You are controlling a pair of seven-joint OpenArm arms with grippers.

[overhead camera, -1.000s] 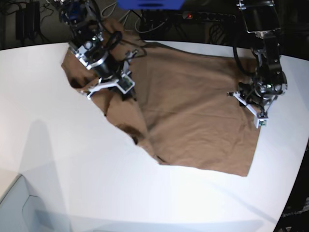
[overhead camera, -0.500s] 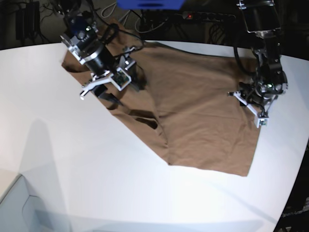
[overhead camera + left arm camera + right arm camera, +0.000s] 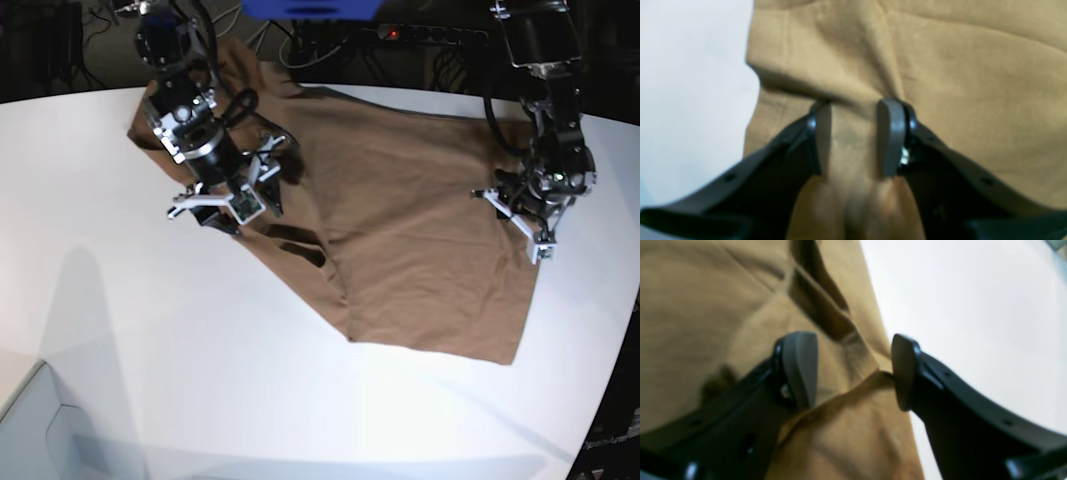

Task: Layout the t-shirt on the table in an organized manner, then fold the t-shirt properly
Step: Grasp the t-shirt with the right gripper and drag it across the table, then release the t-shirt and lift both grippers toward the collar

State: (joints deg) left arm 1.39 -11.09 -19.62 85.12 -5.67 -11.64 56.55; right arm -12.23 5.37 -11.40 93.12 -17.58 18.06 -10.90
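A: Where is the t-shirt [image 3: 400, 210] now?

B: It lies on the table [image 3: 150, 340], spread over the far half. Its far border goes up to the far edge of the tabletop, and a part there hangs a little beyond it. The near corner of the cloth points toward the near right side of the tabletop. The big middle part is flat. Along the left border there is a fold with a dark gap under it, so this side is not smooth.

A: And the left gripper [image 3: 522, 222]?

B: It is at the right border of the shirt, near the right edge of the tabletop. In the left wrist view the two grey pads [image 3: 890, 136] stand apart, and the brown cloth seen between them lies beneath. So the left gripper [image 3: 853, 140] is not pinching the t-shirt [image 3: 973, 83] there.

A: The right one?

B: The right gripper [image 3: 220, 205] is over the left border of the shirt, close to the bare table. In the right wrist view the right gripper [image 3: 853, 371] has its pads [image 3: 800, 366] well apart. The cloth of the t-shirt [image 3: 690, 306] passes in the gap, and a folded border touches the inner face of one pad only. Nothing is squeezed, so it is spread. The white table [image 3: 973, 306] shows just beside it.
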